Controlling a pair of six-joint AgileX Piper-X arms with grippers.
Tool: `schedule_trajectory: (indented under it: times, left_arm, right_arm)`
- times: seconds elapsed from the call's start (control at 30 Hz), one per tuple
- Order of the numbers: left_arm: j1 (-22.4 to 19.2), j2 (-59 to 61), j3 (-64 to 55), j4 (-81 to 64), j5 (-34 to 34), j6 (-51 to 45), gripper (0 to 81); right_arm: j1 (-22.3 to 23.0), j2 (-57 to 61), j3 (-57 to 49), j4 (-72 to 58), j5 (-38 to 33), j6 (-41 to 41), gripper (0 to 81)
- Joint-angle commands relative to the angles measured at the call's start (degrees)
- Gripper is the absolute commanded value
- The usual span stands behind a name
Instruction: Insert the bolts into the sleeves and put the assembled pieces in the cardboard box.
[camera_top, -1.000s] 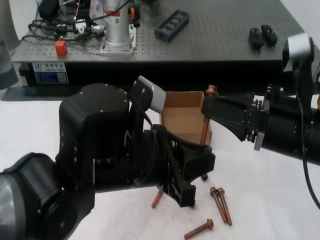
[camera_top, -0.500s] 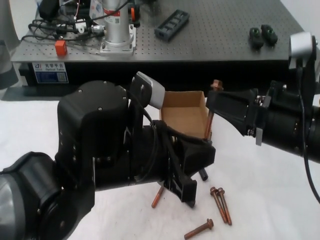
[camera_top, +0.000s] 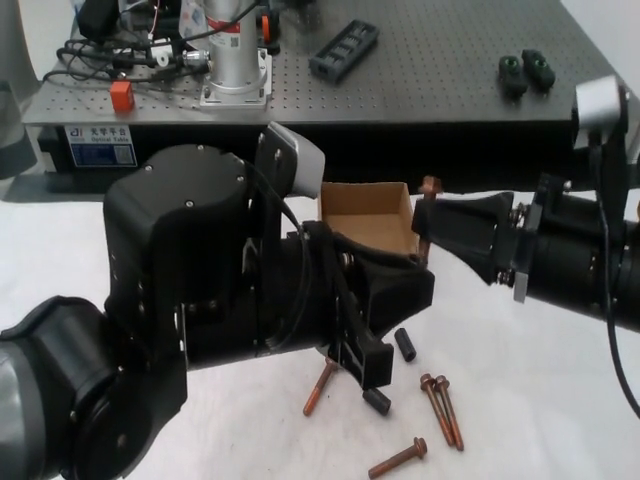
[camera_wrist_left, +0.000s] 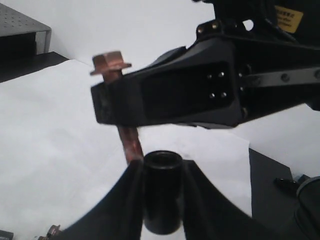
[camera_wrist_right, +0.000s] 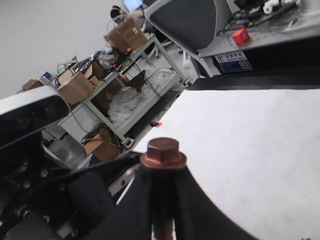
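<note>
Holding, left pincer (camera_wrist_left: 161, 169): one black sleeve (camera_wrist_left: 162, 200), clamped upright between both fingers, its open mouth up.
Right pincer (camera_wrist_right: 162, 186): closed on one copper-coloured bolt (camera_wrist_right: 163, 152), gripped on the shank just under the hex head, head up.
Bolt against sleeve: in the left wrist view the shank hangs down below the right pincer. Its lower end sits just beside the sleeve's rim, not inside the mouth. Whether the two touch, I cannot tell.
Bolts, counted: five. One is the held bolt; four lie loose on the white desk (camera_top: 540, 400). These are a pair of bolts (camera_top: 441, 408) side by side, a single bolt (camera_top: 398, 460) nearer the camera, and a half-hidden bolt (camera_top: 317, 392) poking out from under the left arm.
Sleeves, counted: three. One is in the left pincer; two lie on the desk. The first loose sleeve (camera_top: 405, 343) is just below the left pincer in the high view. The second loose sleeve (camera_top: 377, 402) is between the half-hidden bolt and the pair of bolts.
Cardboard box (camera_top: 365, 198): one, open-topped, standing on the desk just beyond where the two pincers meet.
</note>
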Motion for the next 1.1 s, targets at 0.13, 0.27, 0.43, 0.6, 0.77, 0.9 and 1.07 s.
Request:
schedule_trajectory:
  times: [0.13,0.27,0.43,0.6,0.77,0.9,1.07]
  left_arm:
    - [-0.01,-0.43,-0.76,1.78,1.62,-0.18,0.6]
    - [-0.01,-0.43,-0.76,1.76,1.51,-0.18,0.6]
    - [-0.01,-0.43,-0.76,1.76,1.51,-0.18,0.6]
    - [-0.01,-0.43,-0.76,1.76,1.33,-0.18,0.6]
    - [-0.01,-0.43,-0.76,1.76,0.15,-0.18,0.6]
    - [-0.01,-0.43,-0.76,1.27,-1.01,-0.18,0.6]
    - [-0.01,-0.43,-0.76,1.27,-2.59,3.18,0.6]
  right_arm:
    - [0.12,-1.28,-0.31,-6.15,0.77,-0.04,0.4]
    - [0.12,-1.70,-0.31,-5.53,-2.73,2.08,0.4]
    - [0.12,-1.70,-0.31,-3.02,-3.61,2.22,0.4]
    - [0.12,-1.70,-0.31,-0.81,-5.74,1.79,0.4]
    - [0.12,-1.70,-0.31,-0.29,-7.87,1.79,0.4]
    - [0.12,-1.70,-0.31,2.05,-7.87,1.79,0.4]
    - [0.12,-1.70,-0.31,2.41,-9.98,-1.26,17.6]
